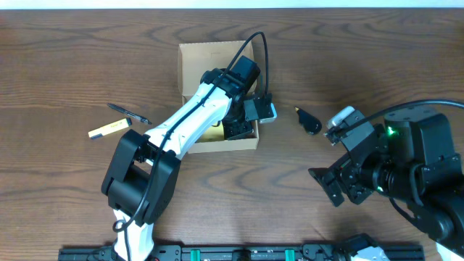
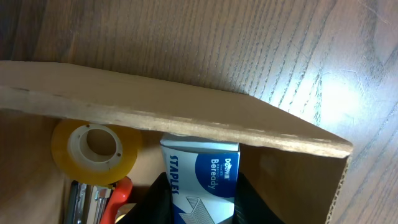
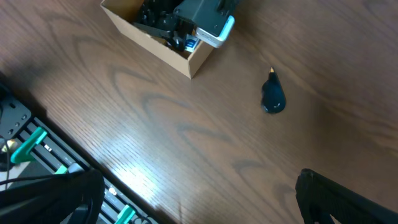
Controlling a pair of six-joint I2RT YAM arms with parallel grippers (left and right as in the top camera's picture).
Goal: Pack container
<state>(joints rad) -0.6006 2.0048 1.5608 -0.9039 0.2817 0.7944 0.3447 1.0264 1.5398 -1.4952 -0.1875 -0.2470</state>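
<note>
One cardboard box (image 1: 194, 61) sits around the left gripper (image 2: 202, 206). Inside it there are several things, among them one roll of tape (image 2: 93, 149) to that gripper's left, one box of staples (image 2: 202, 171) between its fingers, and one stapler (image 2: 99, 198) beside them. Outside the box lie one pen (image 1: 129, 113) and one yellow marker (image 1: 109, 129), well away from both grippers, and one small dark object (image 1: 310, 122) ahead of the right gripper (image 1: 326, 187).

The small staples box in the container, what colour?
The staples box is blue and white; left wrist view.
</note>
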